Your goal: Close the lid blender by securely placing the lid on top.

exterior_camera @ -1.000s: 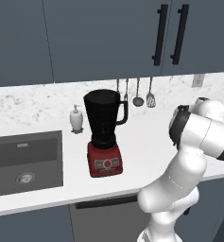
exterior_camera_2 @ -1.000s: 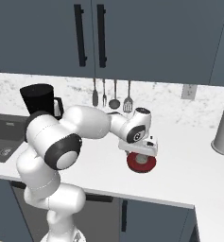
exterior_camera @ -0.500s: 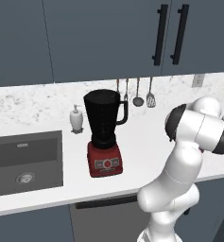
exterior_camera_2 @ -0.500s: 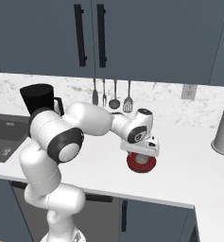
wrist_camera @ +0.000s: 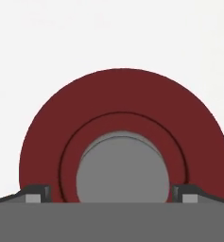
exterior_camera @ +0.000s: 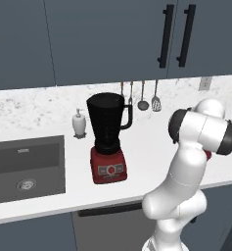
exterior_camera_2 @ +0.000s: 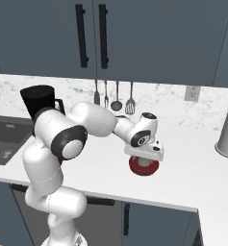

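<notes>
Hand [exterior_camera_2: 144,161] is hovering open just over the lid [exterior_camera_2: 144,166] lying on the tabletop [exterior_camera_2: 183,168], fingers either side of its grey knob [wrist_camera: 123,168], nothing grasped yet, while the blender [exterior_camera: 107,137] is standing uncovered well apart.

The lid [wrist_camera: 123,142] is dark red with a grey knob; the blender [exterior_camera: 107,137] is black on a red base.

The lid [wrist_camera: 123,123] looked matt dark red, smooth like plastic, its knob [wrist_camera: 123,170] flat grey. The blender [exterior_camera: 107,139] had a glossy near-black jar on a red base. The surface [exterior_camera_2: 192,168] was smooth white, with a speckled, marble-like wall [exterior_camera: 34,105] behind it.
</notes>
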{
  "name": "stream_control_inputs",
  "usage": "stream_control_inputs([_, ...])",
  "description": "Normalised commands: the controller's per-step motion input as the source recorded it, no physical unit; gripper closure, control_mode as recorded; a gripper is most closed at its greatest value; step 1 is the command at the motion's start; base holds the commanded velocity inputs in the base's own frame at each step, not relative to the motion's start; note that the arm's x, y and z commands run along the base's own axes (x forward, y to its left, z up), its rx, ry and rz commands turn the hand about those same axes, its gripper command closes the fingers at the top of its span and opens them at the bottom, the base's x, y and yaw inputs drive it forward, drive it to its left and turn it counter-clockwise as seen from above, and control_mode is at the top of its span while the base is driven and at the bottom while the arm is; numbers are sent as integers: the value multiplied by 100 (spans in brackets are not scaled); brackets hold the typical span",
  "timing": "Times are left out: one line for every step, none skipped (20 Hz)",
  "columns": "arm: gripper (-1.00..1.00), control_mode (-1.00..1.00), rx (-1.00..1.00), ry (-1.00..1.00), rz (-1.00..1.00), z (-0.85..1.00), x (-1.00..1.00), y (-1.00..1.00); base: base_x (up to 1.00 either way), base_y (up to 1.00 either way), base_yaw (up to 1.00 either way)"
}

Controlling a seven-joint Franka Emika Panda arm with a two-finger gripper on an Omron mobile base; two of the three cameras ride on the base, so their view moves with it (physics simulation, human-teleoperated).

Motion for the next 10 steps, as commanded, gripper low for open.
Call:
stream_control_inputs([-100, -100, -3, 0, 0, -26, 13, 0, 0, 0, 0])
stream_control_inputs([-100, -100, -4, 0, 0, -29, 9, 0, 0, 0, 0])
stream_control_inputs([-100, -100, 0, 0, 0, -21, 5, 0, 0, 0, 0])
stream_control_inputs([-100, -100, 0, 0, 0, -21, 7, 0, 0, 0, 0])
stream_control_inputs([-100, -100, 0, 0, 0, -21, 5, 0, 0, 0, 0])
stream_control_inputs([-100, -100, 0, 0, 0, -16, 6, 0, 0, 0, 0])
stream_control_inputs([-100, -100, 0, 0, 0, -15, 4, 0, 0, 0, 0])
stream_control_inputs([-100, -100, 0, 0, 0, -19, 5, 0, 0, 0, 0])
stream_control_inputs([-100, -100, 0, 0, 0, -21, 6, 0, 0, 0, 0])
stream_control_inputs([-100, -100, 0, 0, 0, -21, 6, 0, 0, 0, 0])
